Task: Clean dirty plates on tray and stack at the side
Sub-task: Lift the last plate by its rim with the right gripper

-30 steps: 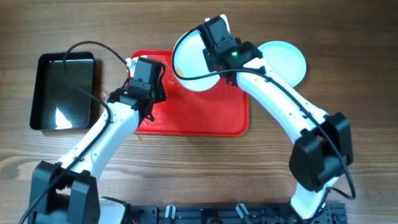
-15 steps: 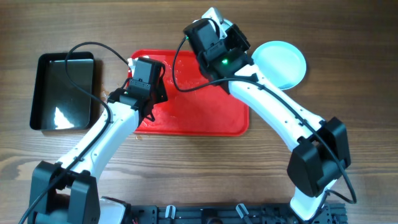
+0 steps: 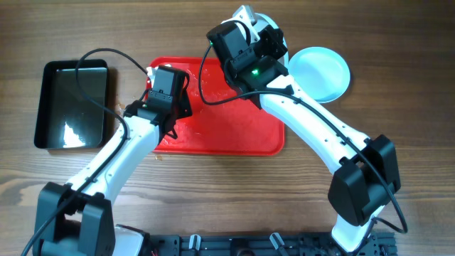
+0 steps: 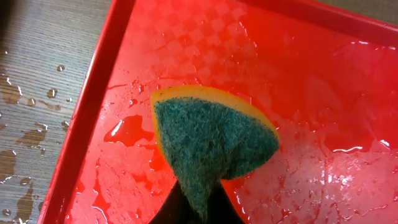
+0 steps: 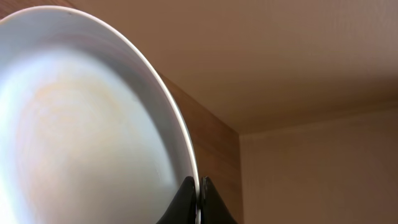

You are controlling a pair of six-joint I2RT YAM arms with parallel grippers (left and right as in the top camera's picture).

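My right fingers pinch the rim of a tilted plate held up near the tray's far-right corner, while my left fingers clamp the sponge over the tray; I'd level it, then lower it softly onto the right-hand plate.

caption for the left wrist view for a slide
Left gripper pinching a green-and-yellow sponge over the wet red tray.

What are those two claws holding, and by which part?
The left claw pinches a sponge by one end; right claw pinches a plate by its rim.
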